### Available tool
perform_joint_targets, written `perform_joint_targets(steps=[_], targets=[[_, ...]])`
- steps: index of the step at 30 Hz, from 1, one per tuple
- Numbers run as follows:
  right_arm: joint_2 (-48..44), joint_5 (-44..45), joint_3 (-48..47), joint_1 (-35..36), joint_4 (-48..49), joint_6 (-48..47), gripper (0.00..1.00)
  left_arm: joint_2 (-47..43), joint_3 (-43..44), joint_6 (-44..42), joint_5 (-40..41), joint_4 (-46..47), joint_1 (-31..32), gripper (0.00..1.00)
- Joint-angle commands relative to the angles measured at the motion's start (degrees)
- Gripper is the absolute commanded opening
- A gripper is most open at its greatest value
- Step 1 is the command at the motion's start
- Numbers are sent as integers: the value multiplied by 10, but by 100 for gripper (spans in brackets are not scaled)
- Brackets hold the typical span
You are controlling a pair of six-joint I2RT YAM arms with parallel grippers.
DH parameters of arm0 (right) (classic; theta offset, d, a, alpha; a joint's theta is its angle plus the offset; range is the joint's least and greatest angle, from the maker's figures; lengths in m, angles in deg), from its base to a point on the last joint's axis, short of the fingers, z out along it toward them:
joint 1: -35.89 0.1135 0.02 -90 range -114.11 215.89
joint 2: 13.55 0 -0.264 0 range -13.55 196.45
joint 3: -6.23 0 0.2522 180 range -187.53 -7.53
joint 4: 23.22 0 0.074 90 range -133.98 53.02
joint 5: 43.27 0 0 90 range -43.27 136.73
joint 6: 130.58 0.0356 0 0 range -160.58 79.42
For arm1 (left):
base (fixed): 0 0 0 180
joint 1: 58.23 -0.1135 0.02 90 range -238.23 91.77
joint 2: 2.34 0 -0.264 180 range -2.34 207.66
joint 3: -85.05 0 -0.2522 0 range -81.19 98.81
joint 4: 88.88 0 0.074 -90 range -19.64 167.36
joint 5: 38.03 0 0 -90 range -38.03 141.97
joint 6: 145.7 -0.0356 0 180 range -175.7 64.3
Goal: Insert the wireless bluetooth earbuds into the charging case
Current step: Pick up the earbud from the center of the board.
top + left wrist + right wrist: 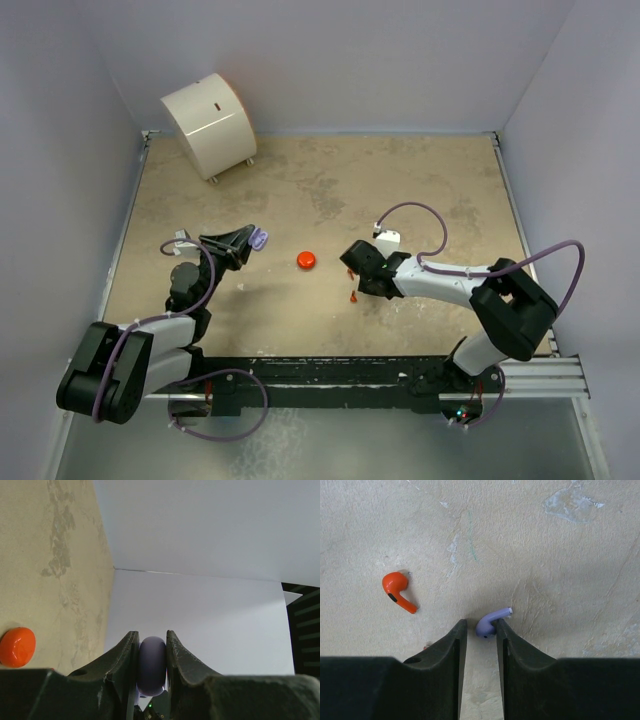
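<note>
Clearly, left pincer point(151, 635) clamps a lilac case point(152, 665), bottom hidden.

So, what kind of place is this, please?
Probably a robot test cell in a lab: a left arm and right arm bolted to a rail, plain white walls boxing in a worn beige tabletop.
</note>
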Motion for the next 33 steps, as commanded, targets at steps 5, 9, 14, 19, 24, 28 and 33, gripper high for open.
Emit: perform_joint_targets(steps=[5, 9, 14, 19, 24, 28, 33], targets=[[9, -21, 21, -3, -14, -5, 26, 0, 2, -15, 5, 17, -5, 0], [10, -22, 20, -2, -13, -6, 22, 1, 4, -16, 5, 17, -4, 0], [9, -23, 19, -3, -14, -5, 20, 3, 2, -17, 5, 16, -4, 0], [1, -21, 13, -3, -19, 3, 8, 0, 2, -17, 5, 16, -5, 0], [-58, -21, -31, -3, -23, 1, 3, -11, 5, -18, 6, -1, -5, 0], [-110, -29, -90, -3, 12, -27, 0, -27, 13, -38, 7, -29, -4, 0], [-99, -56, -169, -3, 70, -73, 0, -42, 28, -50, 9, -58, -4, 0]])
